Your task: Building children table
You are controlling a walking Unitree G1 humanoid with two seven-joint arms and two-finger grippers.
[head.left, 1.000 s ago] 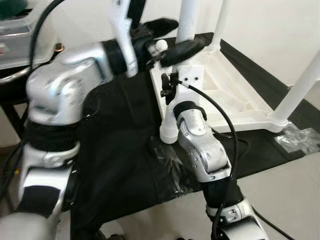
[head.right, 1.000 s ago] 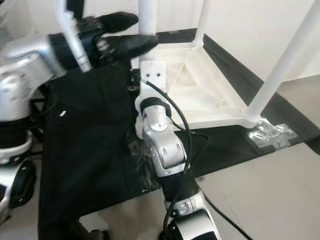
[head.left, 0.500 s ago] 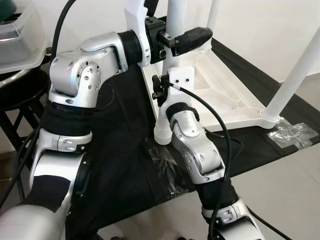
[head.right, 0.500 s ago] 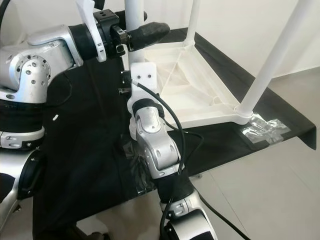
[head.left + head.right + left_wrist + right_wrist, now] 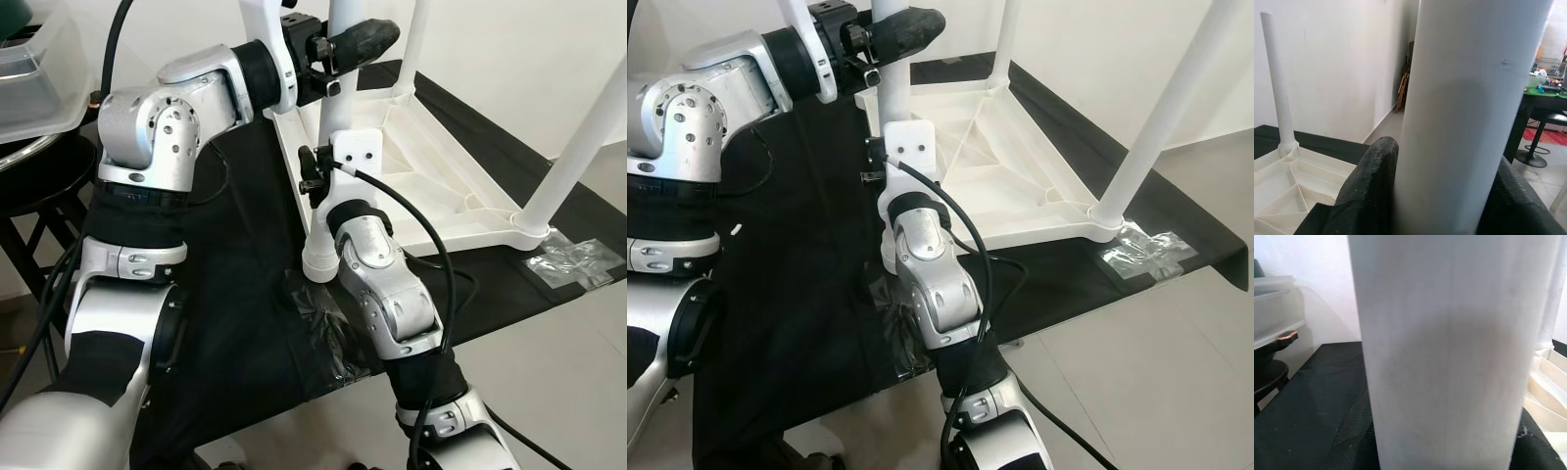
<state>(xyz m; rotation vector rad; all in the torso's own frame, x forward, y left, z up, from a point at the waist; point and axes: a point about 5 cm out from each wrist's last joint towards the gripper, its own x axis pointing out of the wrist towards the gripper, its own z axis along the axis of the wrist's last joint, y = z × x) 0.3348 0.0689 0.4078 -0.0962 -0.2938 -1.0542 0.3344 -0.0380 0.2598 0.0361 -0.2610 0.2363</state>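
While both arms work the same part, the relation that matters is between the near-left table leg (image 5: 338, 73) and its corner socket (image 5: 320, 262) in the upturned white tabletop (image 5: 446, 191). The tabletop lies underside up on the black cloth (image 5: 235, 294), toward the far right of the scene. Its leg at the near-right corner (image 5: 578, 157) and its leg at the far corner (image 5: 416, 44) stand in their sockets.

Long axis of the held leg: upright, close to vertical, foot at the near-left corner of the tabletop, directly ahead of the robot.

Left gripper (image 5: 338, 49): reaches in from the left, high on the leg. Fingers (image 5: 1369, 188) closed round the shaft, one pad on each side, touching it.

Right gripper (image 5: 328, 201): comes up from the near side, about midway up the same leg, well above the socket. Right wrist view has the shaft hard against the camera with dark finger pads (image 5: 1354, 435) at either side, so I read it as clamped on the leg; the head views hide the contact behind the wrist mount.

Judgement: any seating push must run straight down the leg's axis. Right arm is nearer the socket and steadies the base; left arm is higher and controls tilt. Whether the foot is fully home cannot be told
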